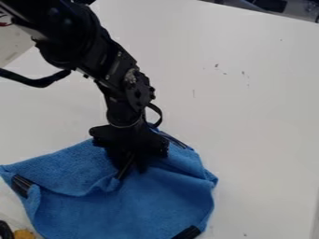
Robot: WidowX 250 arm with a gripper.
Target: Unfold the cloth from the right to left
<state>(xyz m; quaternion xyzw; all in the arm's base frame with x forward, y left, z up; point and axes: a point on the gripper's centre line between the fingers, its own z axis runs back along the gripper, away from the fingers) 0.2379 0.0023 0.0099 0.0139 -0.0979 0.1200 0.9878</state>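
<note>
The gripper (129, 161) points down over the upper middle of the blue cloth (146, 203), hiding part of it. The cloth lies rumpled at the lower left of the view, with a raised fold just below and left of the gripper. Dark clip-like pieces sit at its left corner (22, 185), at its lower right edge (187, 232) and near its upper right edge (174, 140). Another thin dark piece (126, 167) stands slanted right at the gripper, above the fold. Whether the gripper holds any cloth is hidden.
The white table (249, 102) extends above and to the right of the cloth, with a few small dark marks. A yellow object (24, 234) and a black one (5, 229) lie at the bottom left corner. The arm crosses the upper left, with a black cable beside it.
</note>
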